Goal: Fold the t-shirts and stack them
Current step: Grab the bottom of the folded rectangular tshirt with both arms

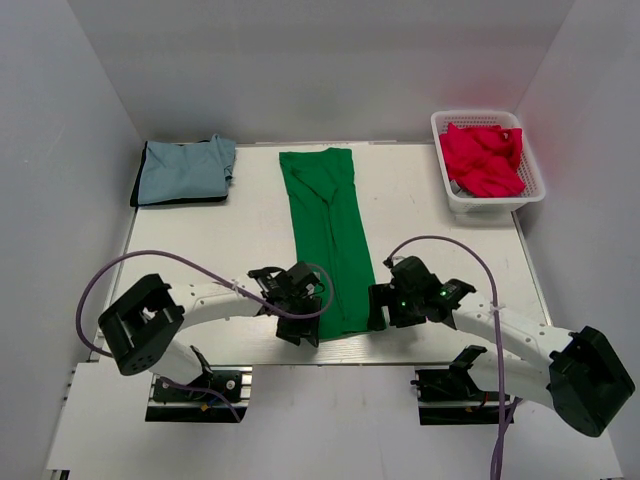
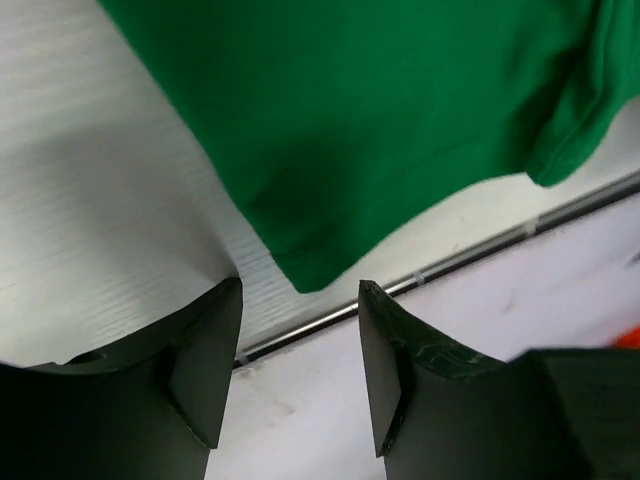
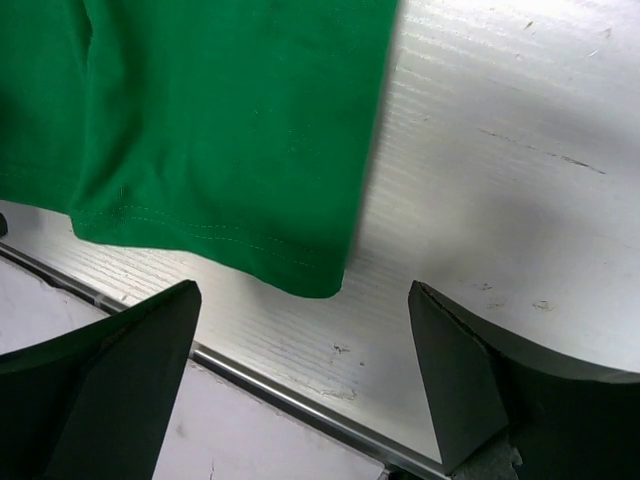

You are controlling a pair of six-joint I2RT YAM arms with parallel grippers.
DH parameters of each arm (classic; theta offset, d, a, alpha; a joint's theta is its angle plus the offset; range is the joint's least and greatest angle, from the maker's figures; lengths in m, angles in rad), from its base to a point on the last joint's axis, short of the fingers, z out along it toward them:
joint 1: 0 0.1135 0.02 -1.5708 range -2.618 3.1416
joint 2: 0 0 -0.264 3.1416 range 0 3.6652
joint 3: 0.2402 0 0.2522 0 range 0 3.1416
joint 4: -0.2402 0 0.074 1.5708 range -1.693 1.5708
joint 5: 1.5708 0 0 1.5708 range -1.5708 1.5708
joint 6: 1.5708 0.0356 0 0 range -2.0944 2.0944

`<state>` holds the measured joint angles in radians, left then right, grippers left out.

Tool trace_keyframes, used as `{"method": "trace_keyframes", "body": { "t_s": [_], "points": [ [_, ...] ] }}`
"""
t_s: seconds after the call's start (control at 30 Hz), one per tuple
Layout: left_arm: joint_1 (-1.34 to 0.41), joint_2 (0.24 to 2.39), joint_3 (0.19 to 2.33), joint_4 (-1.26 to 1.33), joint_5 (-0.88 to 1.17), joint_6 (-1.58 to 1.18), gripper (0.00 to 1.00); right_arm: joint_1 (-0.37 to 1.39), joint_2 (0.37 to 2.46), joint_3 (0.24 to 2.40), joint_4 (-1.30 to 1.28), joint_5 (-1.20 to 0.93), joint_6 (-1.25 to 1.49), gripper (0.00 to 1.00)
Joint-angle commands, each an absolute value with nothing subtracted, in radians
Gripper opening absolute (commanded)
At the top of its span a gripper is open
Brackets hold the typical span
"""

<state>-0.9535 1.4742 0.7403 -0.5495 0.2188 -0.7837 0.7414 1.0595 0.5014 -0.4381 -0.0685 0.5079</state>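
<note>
While green t-shirt point(image 1: 325, 235) lies 12-to-6, its hem corners sit 12 o'clock of left claw point(image 2: 300, 292) and right claw point(image 3: 302, 300), both apart.

You see the long shirt point(image 1: 328, 235) lying front to back down the middle of the counter point(image 1: 430, 225), with the left gripper point(image 1: 305, 322) at its near left corner and the right gripper point(image 1: 379, 308) at its near right corner. The folded shirt point(image 1: 185, 170) sits far left. The basket point(image 1: 487, 206), holding crumpled shirts point(image 1: 483, 160), sits far right.
</note>
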Motion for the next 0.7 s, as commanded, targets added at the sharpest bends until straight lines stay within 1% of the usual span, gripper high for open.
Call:
{"method": "trace_keyframes", "body": {
  "t_s": [0.0, 0.2, 0.27, 0.3, 0.4, 0.43, 0.5, 0.53, 0.6, 0.63, 0.67],
  "points": [
    [-0.962, 1.450, 0.785, -0.604, 0.126, -0.782, 0.60, 0.738, 1.058, 0.486, -0.384, -0.104, 0.503, 0.90],
    [-0.962, 1.483, 0.785, -0.586, 0.086, -0.792, 0.60, 0.739, 1.084, 0.494, -0.382, -0.104, 0.512, 0.90],
    [-0.962, 1.493, 0.785, -0.562, 0.086, -0.792, 0.57, 0.739, 1.089, 0.495, -0.382, -0.100, 0.515, 0.90],
    [-0.962, 1.517, 0.785, -0.561, 0.095, -0.782, 0.53, 0.739, 1.095, 0.495, -0.385, -0.101, 0.517, 0.88],
    [-0.962, 1.528, 0.785, -0.537, 0.107, -0.773, 0.45, 0.738, 1.109, 0.489, -0.373, -0.109, 0.523, 0.82],
    [-0.962, 1.537, 0.795, -0.537, 0.107, -0.773, 0.38, 0.738, 1.111, 0.486, -0.371, -0.110, 0.525, 0.77],
    [-0.962, 1.537, 0.795, -0.526, 0.127, -0.764, 0.27, 0.736, 1.124, 0.488, -0.364, -0.110, 0.525, 0.70],
    [-0.962, 1.537, 0.795, -0.526, 0.127, -0.764, 0.17, 0.739, 1.144, 0.489, -0.361, -0.127, 0.528, 0.57],
    [-0.962, 1.537, 0.795, -0.517, 0.147, -0.764, 0.07, 0.741, 1.157, 0.499, -0.354, -0.149, 0.523, 0.46],
    [-0.962, 1.537, 0.795, -0.517, 0.147, -0.764, 0.00, 0.738, 1.170, 0.503, -0.357, -0.159, 0.523, 0.33],
    [-0.962, 1.537, 0.795, -0.517, 0.147, -0.764, 0.00, 0.741, 1.173, 0.508, -0.356, -0.194, 0.525, 0.25]
  ]
}}
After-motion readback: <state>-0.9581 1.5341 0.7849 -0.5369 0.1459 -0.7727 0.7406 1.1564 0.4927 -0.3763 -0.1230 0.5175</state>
